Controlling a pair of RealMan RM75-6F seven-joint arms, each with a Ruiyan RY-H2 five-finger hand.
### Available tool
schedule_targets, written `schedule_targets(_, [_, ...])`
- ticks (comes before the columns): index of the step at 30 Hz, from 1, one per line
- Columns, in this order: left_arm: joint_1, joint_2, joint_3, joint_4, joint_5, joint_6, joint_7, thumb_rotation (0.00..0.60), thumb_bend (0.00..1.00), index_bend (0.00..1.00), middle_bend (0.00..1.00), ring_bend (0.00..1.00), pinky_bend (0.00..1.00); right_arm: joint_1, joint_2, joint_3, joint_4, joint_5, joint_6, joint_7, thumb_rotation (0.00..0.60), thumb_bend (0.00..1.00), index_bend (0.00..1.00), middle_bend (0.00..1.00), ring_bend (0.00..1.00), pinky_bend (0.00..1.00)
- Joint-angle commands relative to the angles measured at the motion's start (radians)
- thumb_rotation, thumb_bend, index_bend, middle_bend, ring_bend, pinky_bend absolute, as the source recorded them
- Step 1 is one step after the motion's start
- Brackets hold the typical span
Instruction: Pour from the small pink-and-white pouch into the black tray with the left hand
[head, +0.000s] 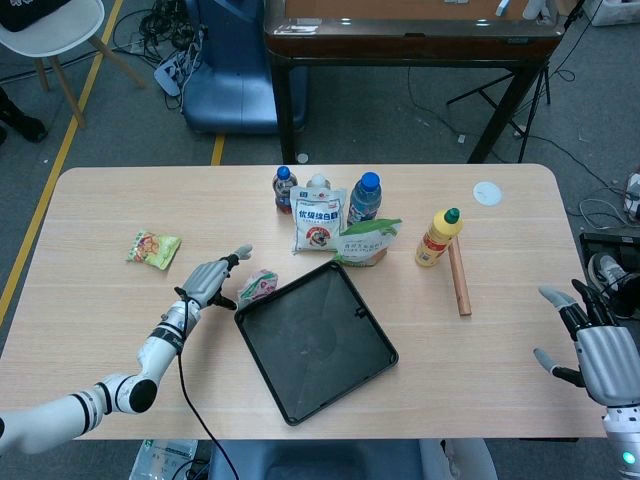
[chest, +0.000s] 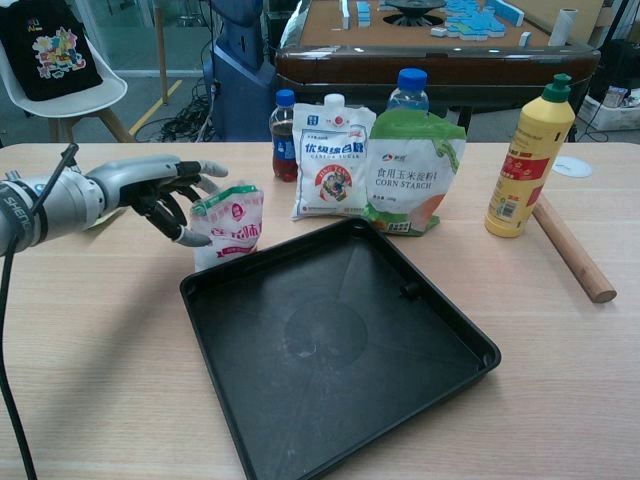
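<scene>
Left hand (chest: 160, 190) beside pink-and-white pouch (chest: 228, 224)

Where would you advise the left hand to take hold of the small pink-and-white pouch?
Probably around its middle, from the pouch's left side, where the left hand already is with fingers apart. It stands upright beside the black tray, so a side grasp leaves the green top free for pouring.
</scene>
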Motion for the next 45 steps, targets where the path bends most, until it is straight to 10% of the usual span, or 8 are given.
schedule_targets(1, [-0.015,-0.022,0.001,0.025,-0.011,-0.007,0.003,0.6,0.21,0.06,0.15,0.18,0.27,-0.003,0.001,0.0,0.001,0.002,0.003,0.002,0.6,0.19,0.16,0.24,0.06,0.09])
schedule_targets(45, [-0.078,-0.196,-0.01,0.285,-0.04,-0.054,-0.056,0.6,0.21,0.26,0.32,0.32,0.32,-0.024,0.005,0.003,0.007,0.022,0.006,0.016,0.6,0.19,0.16,0.24,0.06,0.09])
